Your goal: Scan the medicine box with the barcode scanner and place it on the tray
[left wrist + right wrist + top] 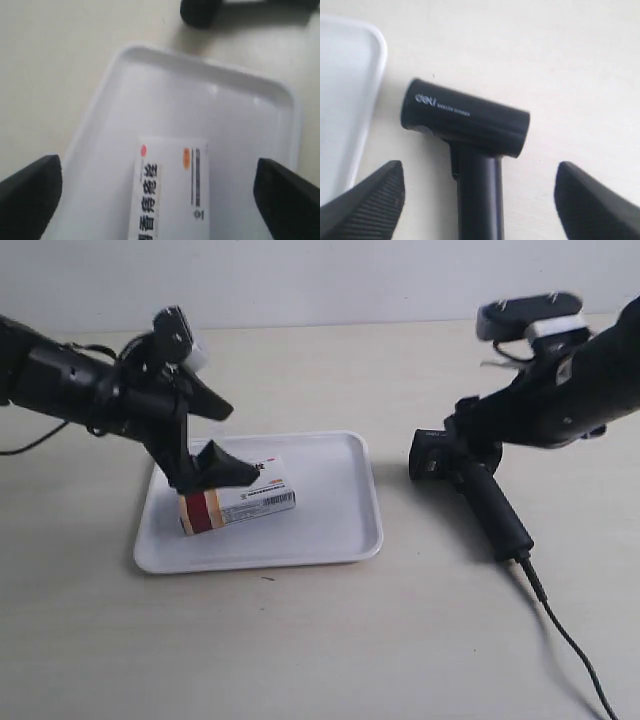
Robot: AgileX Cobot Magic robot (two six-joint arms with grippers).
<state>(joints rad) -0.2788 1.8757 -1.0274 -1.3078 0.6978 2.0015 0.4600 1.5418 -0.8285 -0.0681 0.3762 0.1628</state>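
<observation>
Left gripper (157, 200): black jaws spread wide, one finger (30, 192) on each side of the small white rectangular medicine carton (170, 190), neither touching it in the left wrist view. In the exterior view this gripper (215, 435) hangs just above the carton (237, 502), on the arm at that view's left.

The carton lies flat inside the flat white rectangular plastic tray (330, 530), its dark red and tan band end toward the tray's near left corner, barcode strip along the side facing the camera. Black printed characters and a line of small print show on its top face in the left wrist view. The tray (280, 115) rests on the pale beige tabletop (300, 640).

Right gripper (477, 200): ribbed black jaws spread wide, straddling the handle of the black pistol-shaped barcode scanner (465, 125) with clear gaps on both sides. The scanner (470, 485) lies on the tabletop just beside the tray's right rim, boxy head toward the tray, handle angled away, black cable (570, 640) trailing toward the near right corner.
</observation>
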